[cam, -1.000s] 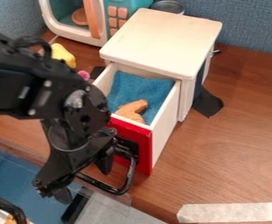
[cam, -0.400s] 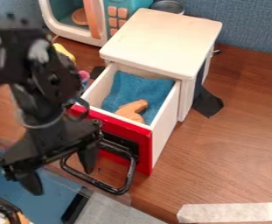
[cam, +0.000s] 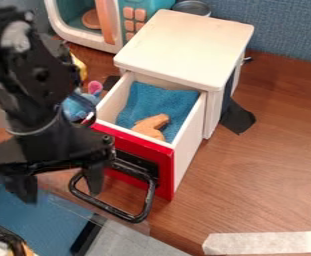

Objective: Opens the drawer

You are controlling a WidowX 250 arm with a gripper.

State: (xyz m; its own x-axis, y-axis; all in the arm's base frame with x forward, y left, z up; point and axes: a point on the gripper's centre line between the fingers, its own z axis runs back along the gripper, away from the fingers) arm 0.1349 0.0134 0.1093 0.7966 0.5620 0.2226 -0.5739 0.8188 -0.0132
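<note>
Black two-finger gripper (cam: 59,188): jaws apart, empty; | black looped metal handle (cam: 132,218): just to their right as I look, bar slanting down-right; | red-fronted white drawer (cam: 164,175): open, pull seemingly done

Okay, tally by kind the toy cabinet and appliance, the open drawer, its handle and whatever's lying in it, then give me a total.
Toy cabinet: 1
Toy microwave: 1
Open drawer: 1
Drawer handle: 1
Blue cloth: 1
Orange-brown piece: 1
Total: 6
</note>
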